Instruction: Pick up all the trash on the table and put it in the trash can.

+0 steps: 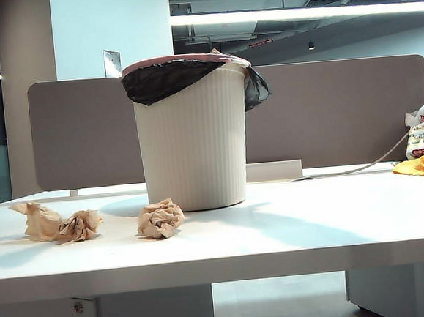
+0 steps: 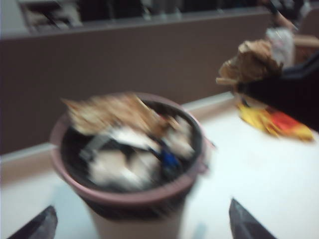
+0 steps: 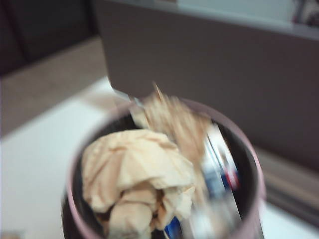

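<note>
I see the white table [image 1: 291, 233] carrying the ribbed trash can [image 1: 192, 138] near its back edge. Two tan paper wads [image 1: 59, 223] lie at front left (touching each other), a third wad [image 1: 160, 219] sits just before the can, and a yellow-orange cloth [image 1: 420, 166] rests far right.

Obstacles we list:
- Off-white ribbed plastic bin with pink rim [image 1: 191, 131], mid-table, mouth part-filled with litter.
- Grey-brown divider panel [image 1: 340, 112], close behind the bin.
- Left gripper [image 2: 144, 230], jaws wide, above the bin's near side.
- Right gripper [image 2: 249, 84], clamped on a crumpled tan paper wad [image 2: 251, 59], beside the rim.
- Further tan wads [image 1: 160, 218], left of the bin.

Free room we find: bare white table [image 1: 313, 224], right of the bin.
</note>
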Tool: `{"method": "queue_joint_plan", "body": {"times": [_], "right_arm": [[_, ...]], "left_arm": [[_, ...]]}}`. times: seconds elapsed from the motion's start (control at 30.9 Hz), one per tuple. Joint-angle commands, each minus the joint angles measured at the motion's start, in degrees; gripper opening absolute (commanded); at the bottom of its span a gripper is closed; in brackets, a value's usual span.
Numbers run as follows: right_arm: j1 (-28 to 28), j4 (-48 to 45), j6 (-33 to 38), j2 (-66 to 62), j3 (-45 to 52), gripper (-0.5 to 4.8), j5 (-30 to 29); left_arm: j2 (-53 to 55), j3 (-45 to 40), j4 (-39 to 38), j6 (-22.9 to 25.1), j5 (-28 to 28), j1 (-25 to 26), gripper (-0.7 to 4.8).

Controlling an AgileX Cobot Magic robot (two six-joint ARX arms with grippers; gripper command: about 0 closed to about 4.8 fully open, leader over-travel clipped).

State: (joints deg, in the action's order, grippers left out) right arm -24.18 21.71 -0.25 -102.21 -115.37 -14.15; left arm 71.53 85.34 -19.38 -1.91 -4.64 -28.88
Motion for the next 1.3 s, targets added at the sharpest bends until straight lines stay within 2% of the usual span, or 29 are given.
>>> {"method": "queue_joint_plan", "body": {"times": [0.03, 0.13, 0.23, 0.45, 0.55, 0.62, 0.68, 0.71, 0.78, 1.0, 1.13, 1.3], "right_arm": [[-0.1, -0.4, 1.4, -6.2, -9.1, -0.05, -3.6], [-0.9, -0.5, 3.3, -12.9, -17.2, -0.05, -3.6], [-0.9, -0.3, 4.0, -18.6, -22.9, -0.05, -3.8], [-1.4, 1.1, 4.5, -26.0, -24.4, -0.05, -3.4], [-1.5, 3.3, 1.5, -27.5, -24.3, 0.11, -3.4], [-1.7, 4.3, -2.4, -27.6, -24.3, 1.27, -2.9], [-2.2, 3.9, -4.3, -27.5, -24.4, 3.09, -1.2], [-2.2, 3.6, -4.3, -27.5, -24.4, 3.64, -0.6], [-2.2, 3.3, -4.3, -27.3, -24.4, 4.15, -0.3], [-2.2, 5.4, -4.3, -25.8, -24.4, 4.23, 0.3], [-2.3, 9.6, -4.3, -22.5, -24.4, 4.22, 0.2], [-3.0, 16.7, -4.3, -17.0, -24.4, 4.23, 0.3]], "left_arm": [[1.4, 3.4, -2.5, 1.9, -0.5, 2.5, 4.79], [1.6, 4.7, -4.3, 1.9, 0.6, 5.5, 4.79], [1.6, 4.6, -6.5, 1.9, 2.3, 6.3, 4.79], [2.3, 4.4, -11.0, 1.9, 2.0, 6.3, 4.79], [2.6, 4.4, -12.3, 1.9, 2.0, 6.3, 4.79], [2.7, 4.4, -12.8, 1.9, 2.0, 6.3, 4.79], [2.7, 4.4, -13.1, 1.9, 1.9, 6.3, 4.79], [2.7, 4.4, -13.1, 1.9, 1.9, 6.3, 4.79], [2.7, 4.4, -13.1, 1.9, 1.9, 6.3, 4.79], [2.8, 4.5, -13.6, 1.9, 1.9, 6.3, 4.79], [2.5, 4.5, -16.0, 1.9, 1.9, 6.3, 4.79], [1.6, 4.5, -19.6, -1.5, 3.7, 6.3, 4.79]]}}
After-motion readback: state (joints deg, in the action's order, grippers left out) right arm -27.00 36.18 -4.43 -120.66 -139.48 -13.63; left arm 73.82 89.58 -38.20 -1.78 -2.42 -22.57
